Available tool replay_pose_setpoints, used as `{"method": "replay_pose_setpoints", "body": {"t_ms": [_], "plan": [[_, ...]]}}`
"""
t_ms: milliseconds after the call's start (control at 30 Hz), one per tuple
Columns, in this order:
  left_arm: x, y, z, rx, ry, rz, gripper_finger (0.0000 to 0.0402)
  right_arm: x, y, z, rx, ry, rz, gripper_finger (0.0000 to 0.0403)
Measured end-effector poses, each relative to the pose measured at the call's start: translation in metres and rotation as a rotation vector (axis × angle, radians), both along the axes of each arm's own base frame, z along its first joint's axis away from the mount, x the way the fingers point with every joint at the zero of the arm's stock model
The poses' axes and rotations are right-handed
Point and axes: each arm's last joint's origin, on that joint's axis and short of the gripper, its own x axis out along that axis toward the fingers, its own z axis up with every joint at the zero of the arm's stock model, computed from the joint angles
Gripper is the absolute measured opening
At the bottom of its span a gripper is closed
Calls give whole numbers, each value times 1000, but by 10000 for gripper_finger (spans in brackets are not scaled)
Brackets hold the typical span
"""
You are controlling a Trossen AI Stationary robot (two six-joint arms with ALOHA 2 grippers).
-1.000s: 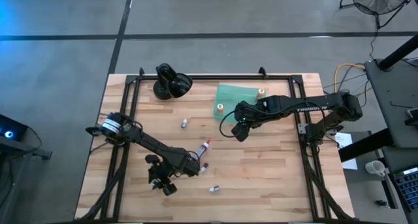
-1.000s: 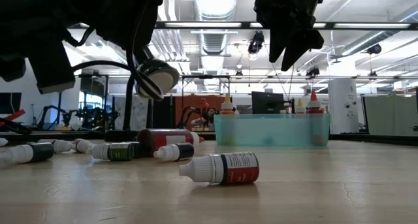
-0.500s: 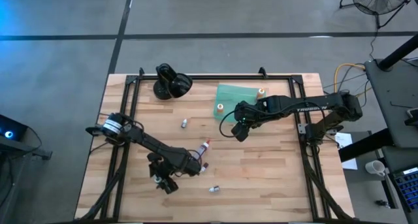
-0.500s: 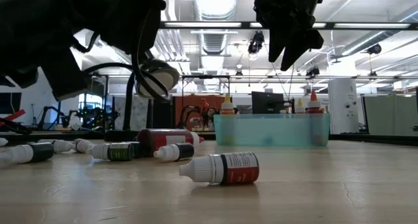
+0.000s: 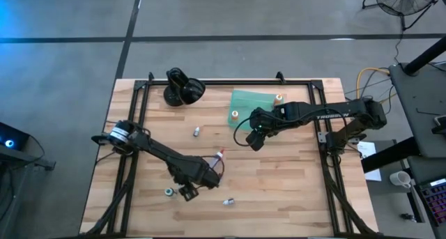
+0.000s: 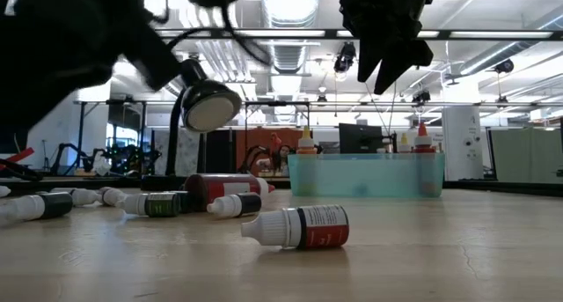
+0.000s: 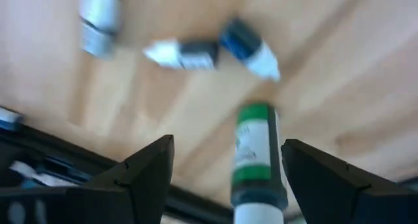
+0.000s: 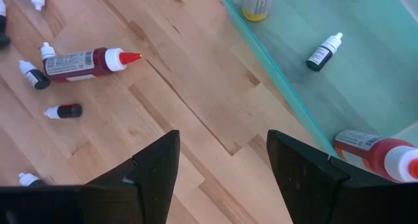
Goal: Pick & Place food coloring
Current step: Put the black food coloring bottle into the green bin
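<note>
Small food coloring bottles lie on their sides on the wooden table: one with a green label point(image 7: 256, 155), two dark ones point(image 7: 189, 54), a larger red one point(image 5: 219, 154) and a small one point(image 5: 228, 201). My left gripper point(image 5: 187, 191) hovers open near the table's front edge. In its wrist view the green-labelled bottle shows between the fingers and touches neither. A small bottle point(image 5: 169, 191) sits just left of that gripper. My right gripper point(image 5: 254, 138) hangs open beside the teal tray point(image 5: 254, 99), which holds an orange-capped bottle point(image 8: 258, 3), a dark one point(image 8: 324, 52) and a red one point(image 8: 375, 152).
A glossy black rounded object point(image 5: 182, 87) stands at the far left of the table. Another small bottle point(image 5: 197, 131) lies mid-table. Black frame rails point(image 5: 132, 127) run along the table's left and right sides. Bare wood shows at the near right.
My left gripper has let go of a small bottle and swung toward the table's right edge. The bottle now sits alone on the wood to its left. My right arm has kept still.
</note>
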Motion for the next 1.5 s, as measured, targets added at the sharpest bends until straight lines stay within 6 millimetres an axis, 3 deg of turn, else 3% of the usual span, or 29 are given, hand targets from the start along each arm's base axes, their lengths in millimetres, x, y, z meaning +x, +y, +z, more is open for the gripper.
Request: {"method": "replay_pose_setpoints", "body": {"t_ms": [467, 767, 1067, 1300, 1500], "plan": [[21, 5, 58, 391, -314, 51, 255, 0, 0, 0, 0, -5, 0, 224], [16, 15, 105, 607, -593, 225, 255, 1, 0, 1, 0, -15, 0, 224], [-9, 22, 151, 513, -798, 222, 255, 2, 0, 1, 0, -20, 0, 224], [-23, 24, 193, 386, -1069, 142, 255, 2, 0, 1, 0, -23, 0, 224], [-31, 29, 213, 375, -1189, -15, 255, 2, 0, 1, 0, -25, 0, 224]]}}
